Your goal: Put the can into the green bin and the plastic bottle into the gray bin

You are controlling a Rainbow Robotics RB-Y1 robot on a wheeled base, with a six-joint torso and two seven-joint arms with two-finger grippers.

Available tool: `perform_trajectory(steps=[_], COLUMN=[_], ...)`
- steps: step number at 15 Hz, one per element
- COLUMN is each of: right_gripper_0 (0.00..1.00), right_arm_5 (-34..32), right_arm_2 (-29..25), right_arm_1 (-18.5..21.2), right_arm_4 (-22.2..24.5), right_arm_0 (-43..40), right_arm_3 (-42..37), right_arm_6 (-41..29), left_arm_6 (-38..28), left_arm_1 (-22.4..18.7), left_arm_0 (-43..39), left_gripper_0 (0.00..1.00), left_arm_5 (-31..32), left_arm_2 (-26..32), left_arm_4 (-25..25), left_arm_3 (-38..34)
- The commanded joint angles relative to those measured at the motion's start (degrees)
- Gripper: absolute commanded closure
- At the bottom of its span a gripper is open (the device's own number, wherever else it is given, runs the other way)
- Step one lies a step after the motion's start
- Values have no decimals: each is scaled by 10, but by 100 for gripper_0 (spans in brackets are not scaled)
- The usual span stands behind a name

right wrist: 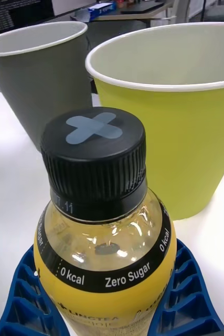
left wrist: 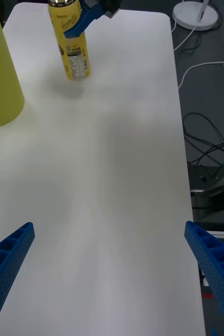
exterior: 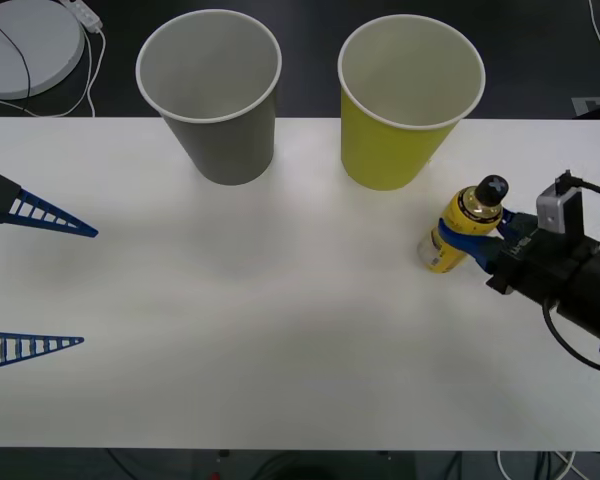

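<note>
bottle (exterior: 461,232): yellow, black cap, tilted above the table just beside the green cup (exterior: 405,100) | right gripper (exterior: 477,240): fingers closed round its shoulder, likely to carry it | gray cup (exterior: 215,95): farther left | left gripper (exterior: 40,280): open wide, empty, waiting

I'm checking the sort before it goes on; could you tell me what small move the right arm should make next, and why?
Probably lift the plastic bottle straight up. The right gripper is shut around it above the white table, beside the green bin; the gray bin it belongs in stands farther left.
</note>
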State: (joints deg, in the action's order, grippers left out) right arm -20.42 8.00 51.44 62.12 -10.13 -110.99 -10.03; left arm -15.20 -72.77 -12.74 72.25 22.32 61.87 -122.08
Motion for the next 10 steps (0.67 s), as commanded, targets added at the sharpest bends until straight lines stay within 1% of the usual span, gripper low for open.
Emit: perform_trajectory(steps=[1,2,6,10], right_gripper_0=[100,100,100,100], right_arm_5=[-9,-9,-10,-14], right_arm_2=[-27,-35,-45,-52], right_arm_1=[21,29,68,94], right_arm_4=[-15,-22,-80,-82], right_arm_0=[-34,-45,-67,-68], right_arm_3=[-32,-43,-76,-97], right_arm_6=[-7,-11,-33,-112], left_arm_6=[0,0,0,0], left_arm_1=[0,0,0,0], left_arm_0=[0,0,0,0], left_gripper_0=[0,0,0,0], left_arm_5=[0,0,0,0], left_arm_2=[0,0,0,0], left_arm_4=[0,0,0,0], left_arm_3=[0,0,0,0])
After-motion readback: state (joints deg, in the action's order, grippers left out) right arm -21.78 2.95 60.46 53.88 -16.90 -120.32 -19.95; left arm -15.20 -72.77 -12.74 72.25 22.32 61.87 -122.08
